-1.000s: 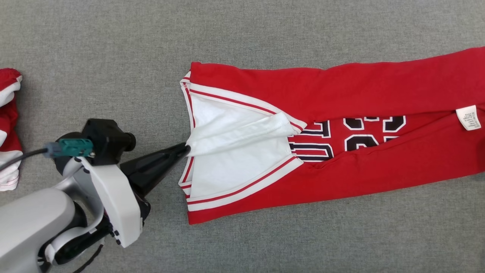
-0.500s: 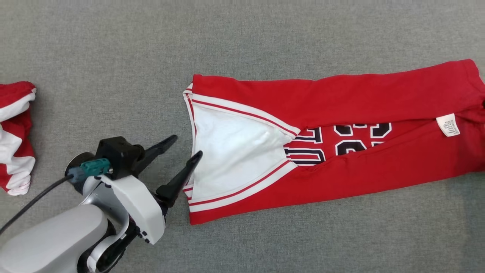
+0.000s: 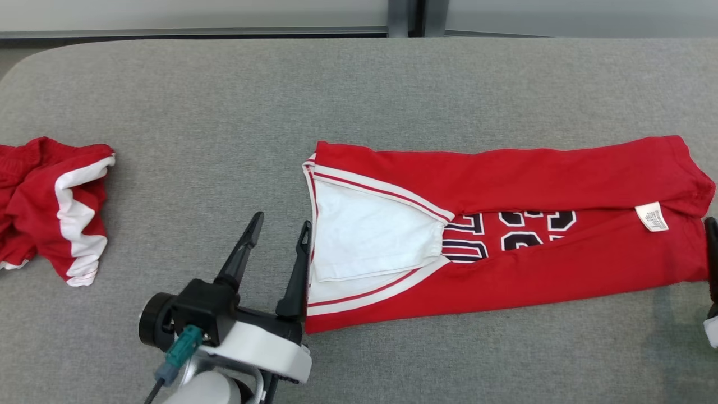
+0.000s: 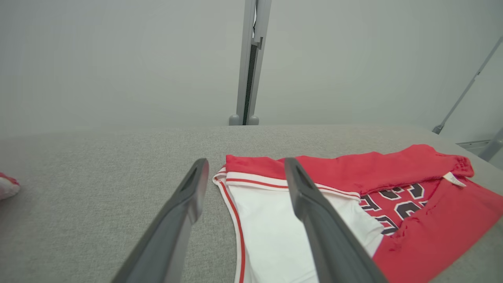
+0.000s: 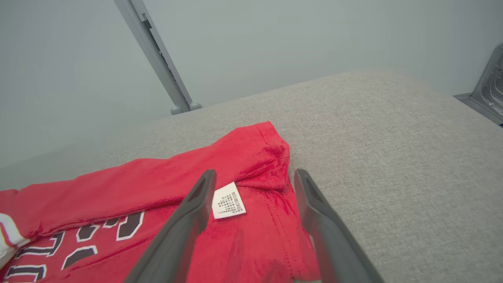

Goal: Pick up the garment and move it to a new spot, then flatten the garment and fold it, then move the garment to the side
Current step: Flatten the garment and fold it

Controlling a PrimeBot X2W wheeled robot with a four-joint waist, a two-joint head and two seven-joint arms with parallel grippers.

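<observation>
Left pincer [image 3: 282,220] is sitting spread wide and empty at the garment's [image 3: 505,168] 9 o'clock edge on the bench [image 3: 224,112]. Right pincer [image 5: 254,175] is gaping empty too, at 3 o'clock.

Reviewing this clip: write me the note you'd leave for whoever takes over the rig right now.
Left gripper: open, holding nothing, at the white-trimmed end of the jersey.
Right gripper: open, holding nothing, over the end with the white label.
The jersey lies flat on the grey table, both long sides folded inward. A second red-and-white garment sits crumpled at the table's left.
Done: placing, flattening, lengthwise folds.
Left: probably a crosswise fold, then moving it aside.
</observation>
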